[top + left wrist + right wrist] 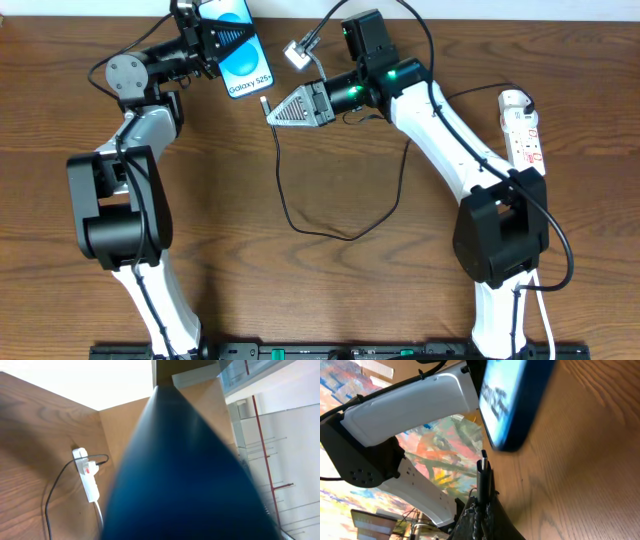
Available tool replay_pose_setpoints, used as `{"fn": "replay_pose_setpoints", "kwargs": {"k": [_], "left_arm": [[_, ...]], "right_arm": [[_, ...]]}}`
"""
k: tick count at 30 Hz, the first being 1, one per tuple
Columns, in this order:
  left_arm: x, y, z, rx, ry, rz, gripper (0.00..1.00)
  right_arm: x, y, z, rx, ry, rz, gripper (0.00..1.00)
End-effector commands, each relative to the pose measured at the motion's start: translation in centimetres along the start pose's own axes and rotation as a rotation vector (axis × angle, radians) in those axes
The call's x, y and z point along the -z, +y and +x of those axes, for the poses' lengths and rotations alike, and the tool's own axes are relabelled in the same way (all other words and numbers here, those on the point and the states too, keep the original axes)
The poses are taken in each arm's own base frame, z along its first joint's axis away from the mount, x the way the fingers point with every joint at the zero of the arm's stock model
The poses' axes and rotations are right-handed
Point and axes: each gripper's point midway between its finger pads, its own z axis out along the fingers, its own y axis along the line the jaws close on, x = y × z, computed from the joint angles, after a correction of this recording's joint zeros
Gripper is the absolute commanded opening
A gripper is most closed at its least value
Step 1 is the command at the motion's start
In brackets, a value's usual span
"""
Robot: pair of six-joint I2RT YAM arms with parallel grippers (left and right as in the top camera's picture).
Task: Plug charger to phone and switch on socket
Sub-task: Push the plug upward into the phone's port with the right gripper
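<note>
My left gripper (225, 45) is shut on the phone (246, 66) left of the table's centre; its blue screen reads "Galaxy S25+" and faces up. In the left wrist view the phone (185, 475) fills the picture as a dark blue blur and hides the fingers. My right gripper (274, 108) is shut on the charger's plug end (265, 100), just below the phone's lower edge. In the right wrist view the plug tip (484, 466) points at the phone's bottom edge (512, 410), a small gap apart. The black cable (330, 232) loops across the table. The socket (524, 125) lies at the far right.
The socket (86, 474), with a black cable plugged in, also shows in the left wrist view. The right arm's wrist camera sits on a bracket behind the right gripper. The left arm's white link (410, 405) stands to the left of the phone.
</note>
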Motion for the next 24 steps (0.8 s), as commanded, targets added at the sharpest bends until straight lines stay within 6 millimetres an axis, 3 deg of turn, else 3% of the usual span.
{"fn": "replay_pose_setpoints", "kwargs": {"k": [1,7,24], "left_arm": [[-1.02,-1.59,0.86,-0.051,0.040,0.011,0.07],[-0.89,-1.60,0.76,-0.052,0.036,0.011,0.07],[-0.87,-1.39,1.16,-0.068,0.059,0.000,0.07]], "right_arm": [[-0.72,-0.38,0.78,-0.032,0.024,-0.046,0.01],[-0.59,0.25,0.66,-0.011,0.027,-0.083,0.01],[-0.39,-0.47,0.47,-0.036,0.015,-0.046,0.01]]}}
